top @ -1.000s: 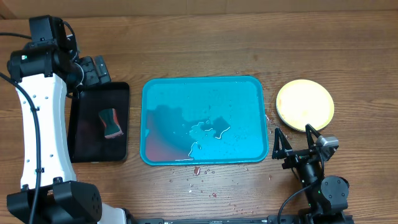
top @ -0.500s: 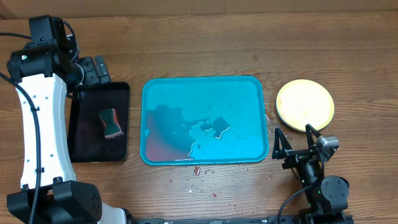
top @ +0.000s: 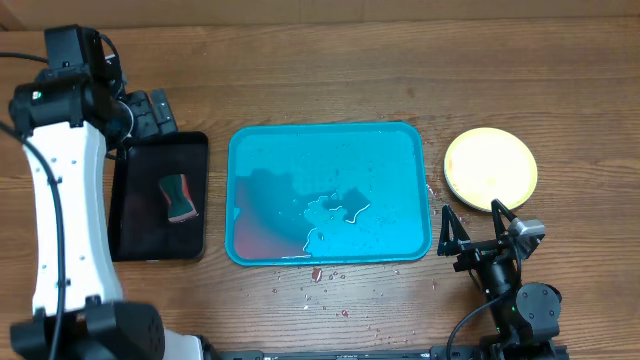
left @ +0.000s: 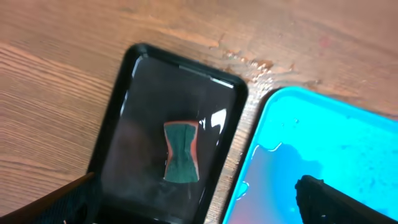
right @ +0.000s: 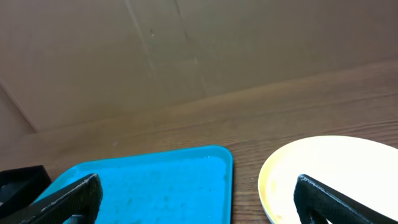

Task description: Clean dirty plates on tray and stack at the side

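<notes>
The turquoise tray (top: 300,160) lies mid-table, wet, with water puddles and a reddish smear at its front left. No plate is on it. A plate with a yellow-green rim (top: 490,168) sits on the table to the tray's right; I cannot tell whether other plates lie under it. My left gripper (top: 152,113) is open and empty, above the back of the black tray. My right gripper (top: 472,228) is open and empty, just in front of the plate. The right wrist view shows the tray (right: 155,186) and the plate (right: 336,180) past the open fingers (right: 198,190).
A black tray (top: 130,215) left of the turquoise one holds a green and red sponge (top: 180,197). The left wrist view shows that sponge (left: 181,152), the black tray (left: 124,112) and the turquoise tray (left: 336,143). Red crumbs and drops (top: 316,272) lie in front of the tray.
The left arm has shifted very slightly. Nothing else has moved.
</notes>
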Robot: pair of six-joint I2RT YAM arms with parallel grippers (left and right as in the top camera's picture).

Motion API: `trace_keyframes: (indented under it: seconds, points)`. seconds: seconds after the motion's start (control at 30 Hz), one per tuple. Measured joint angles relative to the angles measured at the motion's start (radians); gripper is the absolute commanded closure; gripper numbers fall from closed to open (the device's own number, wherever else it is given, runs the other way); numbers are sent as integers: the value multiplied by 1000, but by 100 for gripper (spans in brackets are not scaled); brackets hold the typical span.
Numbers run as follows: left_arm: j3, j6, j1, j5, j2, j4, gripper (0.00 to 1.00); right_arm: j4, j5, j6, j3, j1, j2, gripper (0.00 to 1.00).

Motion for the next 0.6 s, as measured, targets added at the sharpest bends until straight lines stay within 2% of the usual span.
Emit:
trace_keyframes:
  seconds: [0.1, 0.4, 0.5, 0.6]
  points:
    - [-1, 0, 0, 0, -103, 0, 0, 0, 0, 0, 0, 0, 0, 0]
    - [0, 1, 0, -29, -558, -3, 0, 0, 0, 0, 0, 0, 0, 0]
    - [-32, 31, -20, -35, -659, 68, 0, 1, 1, 0, 0, 0, 0, 0]
    - [-146, 79, -49, -36, -760, 212, 0, 2, 0, 0, 0, 0, 0, 0]
